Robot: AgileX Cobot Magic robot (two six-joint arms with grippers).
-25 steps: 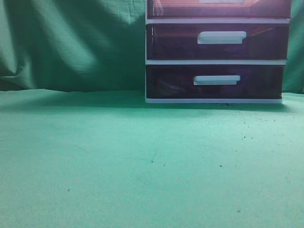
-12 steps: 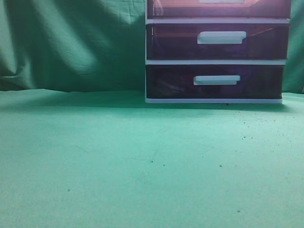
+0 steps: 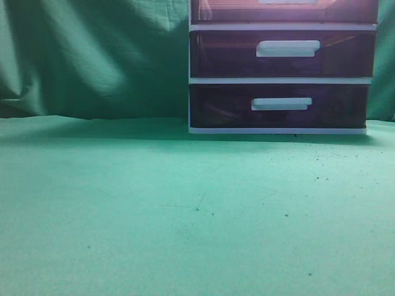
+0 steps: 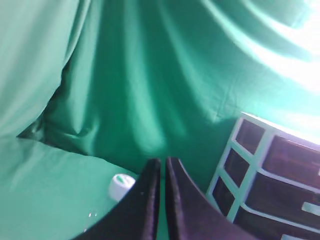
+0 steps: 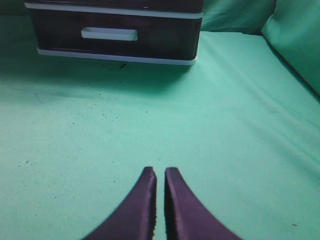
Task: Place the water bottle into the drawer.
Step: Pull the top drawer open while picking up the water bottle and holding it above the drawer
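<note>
The white-framed drawer unit [image 3: 282, 80] stands at the back right of the green cloth. Its top drawer [image 3: 284, 11], reddish-pink and lighter, is cut off by the frame's top edge. The unit also shows in the left wrist view [image 4: 270, 175] and the right wrist view [image 5: 115, 35]. The water bottle's white cap [image 4: 121, 186] and a bit of clear body show only in the left wrist view, just left of my left gripper [image 4: 161, 165]. That gripper is shut and empty. My right gripper [image 5: 160, 172] is shut and empty, over bare cloth in front of the unit. Neither gripper shows in the exterior view.
Two darker purple-brown drawers [image 3: 282, 54] with white handles sit below the top one. Green cloth [image 3: 154, 209] covers the table and hangs as a folded backdrop [image 3: 92, 55]. The cloth rises in a fold at the right [image 5: 295, 35].
</note>
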